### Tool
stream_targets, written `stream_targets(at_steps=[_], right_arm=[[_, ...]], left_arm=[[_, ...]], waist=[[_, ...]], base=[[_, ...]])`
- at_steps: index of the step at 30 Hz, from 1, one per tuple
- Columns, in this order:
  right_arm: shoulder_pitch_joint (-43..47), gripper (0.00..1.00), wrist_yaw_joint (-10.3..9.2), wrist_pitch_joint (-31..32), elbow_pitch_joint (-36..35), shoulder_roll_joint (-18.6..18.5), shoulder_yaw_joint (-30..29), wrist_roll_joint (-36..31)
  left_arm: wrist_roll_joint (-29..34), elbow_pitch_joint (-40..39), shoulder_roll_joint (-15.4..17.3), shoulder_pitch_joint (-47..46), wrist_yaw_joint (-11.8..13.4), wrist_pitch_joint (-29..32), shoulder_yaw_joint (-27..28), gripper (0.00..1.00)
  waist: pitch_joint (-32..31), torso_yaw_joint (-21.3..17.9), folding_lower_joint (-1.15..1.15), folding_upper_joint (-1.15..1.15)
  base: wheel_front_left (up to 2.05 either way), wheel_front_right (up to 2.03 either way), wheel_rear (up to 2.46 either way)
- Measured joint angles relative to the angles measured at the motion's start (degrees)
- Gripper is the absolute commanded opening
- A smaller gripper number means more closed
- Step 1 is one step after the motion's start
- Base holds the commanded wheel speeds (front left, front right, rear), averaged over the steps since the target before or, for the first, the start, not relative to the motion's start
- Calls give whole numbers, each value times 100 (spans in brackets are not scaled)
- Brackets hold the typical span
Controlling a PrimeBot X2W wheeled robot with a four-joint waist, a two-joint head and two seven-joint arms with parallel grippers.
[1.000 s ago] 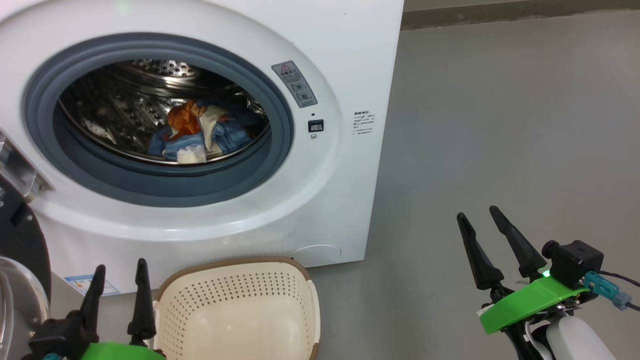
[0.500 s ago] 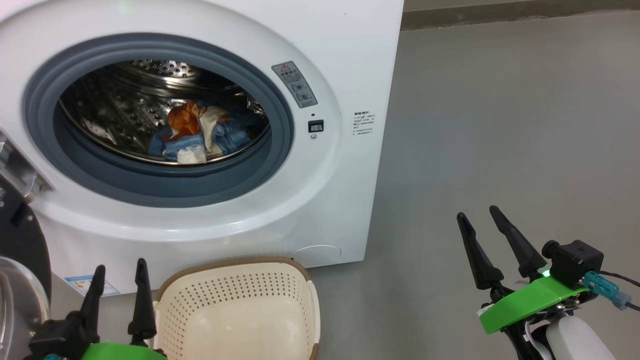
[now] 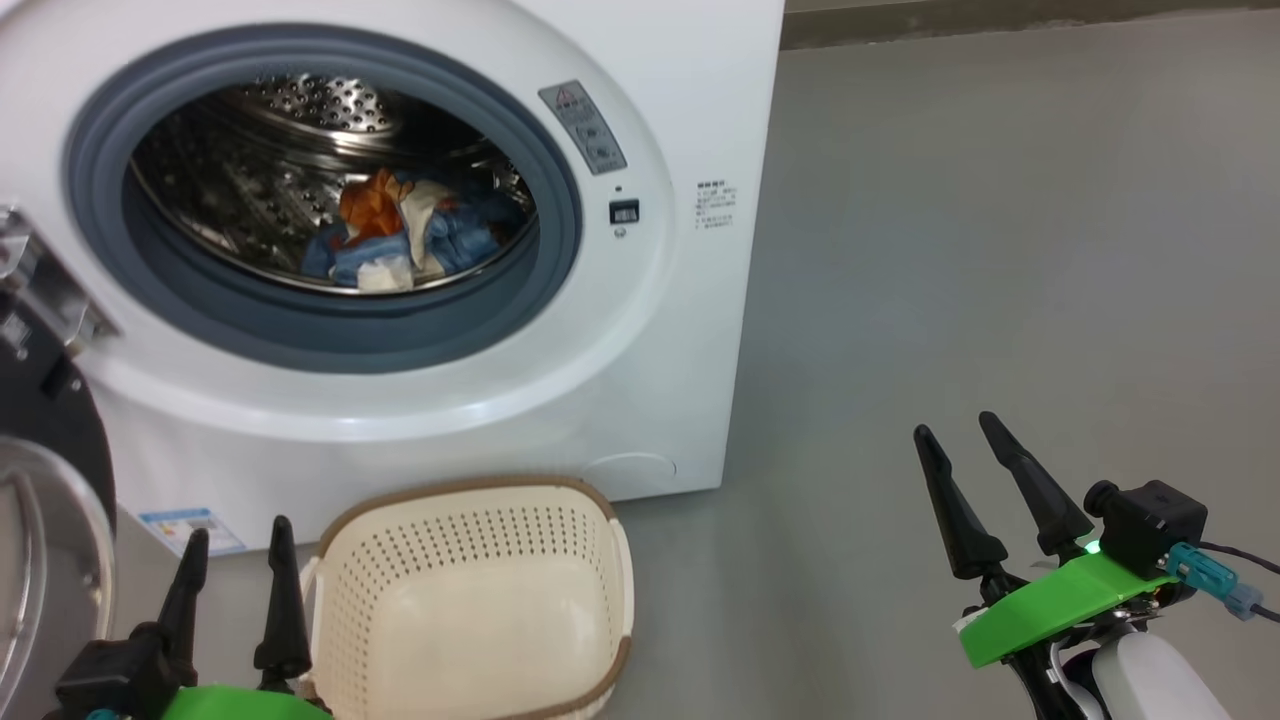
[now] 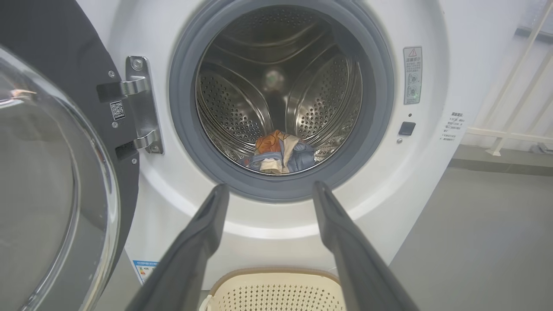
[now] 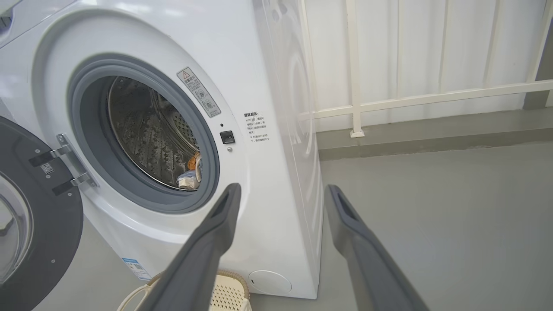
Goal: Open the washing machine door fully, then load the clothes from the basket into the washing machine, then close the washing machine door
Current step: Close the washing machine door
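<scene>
Showing the washing machine with its door swung out to the left on a steel hinge, so that the opening is uncovered. The clothes lie in a small heap at the bottom of the drum, behind the grey rubber ring. The basket stands on the floor just in front of the machine, its pale walls and bottom bare.

The left tool hovers at the near left, between door and basket, with its two fingers spread wide and holding nothing. The right tool hangs well to the right over the floor, likewise wide apart and empty.

From this layout, loading appears complete and closing the door is the step in hand.

The door is rigid and probably fairly heavy, and it will turn only about its hinge. Its glossy black ring and bulging glass look smooth and slippery and offer little to pinch, and the glass should not be struck with a fingertip. The better contact is likely a flat push on the outer face near the free edge, farthest from the hinge, where leverage is greatest. That edge lies beyond the left border of the head view. A firmer last press is probably needed to seat the door in the latch slot at the right of the opening.
</scene>
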Motion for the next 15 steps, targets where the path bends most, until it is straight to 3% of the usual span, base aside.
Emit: stream_targets(at_steps=[7, 15], right_arm=[[1, 100, 0, 0, 4, 2, -3, 0], [1, 100, 0, 0, 5, 3, -3, 0]], left_arm=[[46, -1, -36, 1, -5, 0, 14, 100], [58, 1, -67, 1, -9, 0, 34, 100]], waist=[[-8, 2, 0, 0], [-12, 8, 0, 0]], base=[[-101, 101, 0], [-13, 13, 0]])
